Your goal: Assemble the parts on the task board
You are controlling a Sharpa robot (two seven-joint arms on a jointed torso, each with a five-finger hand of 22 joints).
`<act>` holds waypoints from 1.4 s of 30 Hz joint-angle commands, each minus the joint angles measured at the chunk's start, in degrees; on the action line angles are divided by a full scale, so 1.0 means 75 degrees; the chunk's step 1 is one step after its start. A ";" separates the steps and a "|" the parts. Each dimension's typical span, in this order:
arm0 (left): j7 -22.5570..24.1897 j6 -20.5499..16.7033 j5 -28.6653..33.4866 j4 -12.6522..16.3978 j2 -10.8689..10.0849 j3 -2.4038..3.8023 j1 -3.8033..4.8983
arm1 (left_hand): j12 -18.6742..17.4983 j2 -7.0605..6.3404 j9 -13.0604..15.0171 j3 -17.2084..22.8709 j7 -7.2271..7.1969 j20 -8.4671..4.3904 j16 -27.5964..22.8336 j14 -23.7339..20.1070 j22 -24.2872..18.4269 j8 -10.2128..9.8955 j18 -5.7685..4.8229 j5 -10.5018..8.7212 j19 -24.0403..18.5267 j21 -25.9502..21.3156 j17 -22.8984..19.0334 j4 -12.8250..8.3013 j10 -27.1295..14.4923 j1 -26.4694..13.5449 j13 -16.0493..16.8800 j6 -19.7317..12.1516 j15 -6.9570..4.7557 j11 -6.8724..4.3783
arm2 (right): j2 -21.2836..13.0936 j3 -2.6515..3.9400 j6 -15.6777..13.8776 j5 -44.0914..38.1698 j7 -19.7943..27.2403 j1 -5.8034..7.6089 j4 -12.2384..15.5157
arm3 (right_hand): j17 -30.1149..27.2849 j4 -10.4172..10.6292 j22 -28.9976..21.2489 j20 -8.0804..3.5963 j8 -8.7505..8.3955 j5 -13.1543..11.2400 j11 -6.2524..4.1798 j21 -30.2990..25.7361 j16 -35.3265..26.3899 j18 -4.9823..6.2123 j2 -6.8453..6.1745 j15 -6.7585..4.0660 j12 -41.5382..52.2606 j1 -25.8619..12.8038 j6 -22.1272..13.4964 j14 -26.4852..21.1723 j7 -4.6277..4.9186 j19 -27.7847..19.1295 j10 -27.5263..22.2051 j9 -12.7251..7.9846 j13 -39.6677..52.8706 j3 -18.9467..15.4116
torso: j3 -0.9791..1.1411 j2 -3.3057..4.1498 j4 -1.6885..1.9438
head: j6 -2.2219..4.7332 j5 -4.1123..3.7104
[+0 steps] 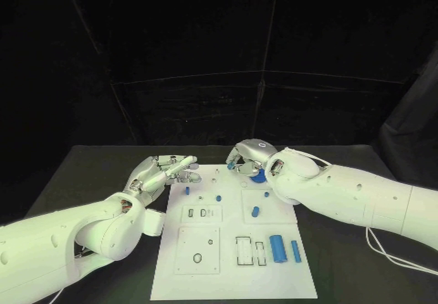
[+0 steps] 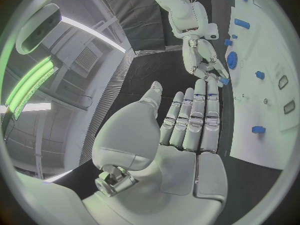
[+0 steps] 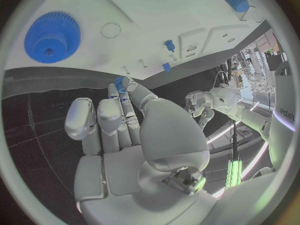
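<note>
Over the far end of the white rectangular task board [image 1: 233, 266], the right silver hand [image 1: 248, 157] pinches a small blue plastic part [image 3: 119, 82] between thumb and a fingertip, just beside the toothed blue gear wheel [image 1: 259, 176] seated on the board. Left silver hand [image 1: 162, 171] hovers at the board's far-left edge, fingers straight and apart, grasping nothing. On the board: a small blue peg [image 1: 256, 211] mid-board, a large blue cylinder [image 1: 278, 247] and a thinner blue cylinder [image 1: 295, 251] lying side by side near right. Black table [image 1: 82, 171] underneath.
</note>
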 commanded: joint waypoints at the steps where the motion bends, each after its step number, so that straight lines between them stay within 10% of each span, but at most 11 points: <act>1: 0.0015 0.0132 -0.0041 -0.0003 0.0024 0.0006 0.0011 | -0.0043 0.0049 -0.0008 0.0009 0.0026 0.0007 -0.0049 0.0072 -0.0011 -0.0016 0.0107 0.0045 0.0065 -0.0031 0.0010 -0.0057 0.0037 0.0057 -0.0006 0.0020 0.0001 0.0013 | 0.0208 0.0003 -0.0285 0.0159 -0.0076 0.0029 -0.0189 | 0.0015 0.0013 0.0018 0.0044 -0.0012 -0.0007 0.0012 0.0054 0.0053 -0.0124 -0.0085 -0.0009 0.0011 -0.0079 0.0024 -0.0040 0.0007 0.0006 0.0013 -0.0003 0.0001 0.0082 | 0.0002 0.0014 0.0006 | 0.0008 0.0024; 27: 0.0083 0.0057 -0.0040 -0.0005 0.0070 0.0007 0.0051 | -0.0069 0.0057 -0.0006 0.0025 0.0022 0.0004 -0.0080 0.0097 -0.0032 -0.0037 0.0109 0.0044 0.0093 -0.0055 0.0029 -0.0118 0.0055 0.0098 -0.0005 0.0034 -0.0003 0.0009 | 0.1237 -0.0004 0.0924 -0.0076 -0.0191 0.0105 -0.1206 | 0.0023 0.0121 0.0025 0.0057 -0.0015 -0.0009 0.0025 0.0060 0.0097 -0.0125 -0.0213 0.0004 0.0006 -0.0275 -0.0025 -0.0042 0.0002 0.0004 -0.0058 -0.0004 -0.0002 0.0209 | 0.0002 0.0057 0.0007 | -0.0066 0.0043; 42: 0.0059 0.0086 -0.0040 -0.0020 0.0093 0.0008 0.0064 | -0.0076 0.0063 -0.0005 0.0031 0.0021 0.0002 -0.0087 0.0115 -0.0038 -0.0043 0.0110 0.0044 0.0111 -0.0060 0.0038 -0.0135 0.0066 0.0106 -0.0004 0.0044 -0.0008 0.0006 | 0.1465 -0.0005 0.0929 -0.0210 -0.0219 0.0105 -0.1434 | -0.0202 0.0211 -0.0123 0.0070 -0.0035 -0.0033 0.0046 -0.0006 -0.0003 -0.0095 -0.0322 0.0023 -0.0007 -0.0391 -0.0136 -0.0104 0.0016 -0.0107 -0.0194 -0.0015 -0.0010 0.0298 | -0.0002 0.0068 0.0000 | -0.0079 0.0066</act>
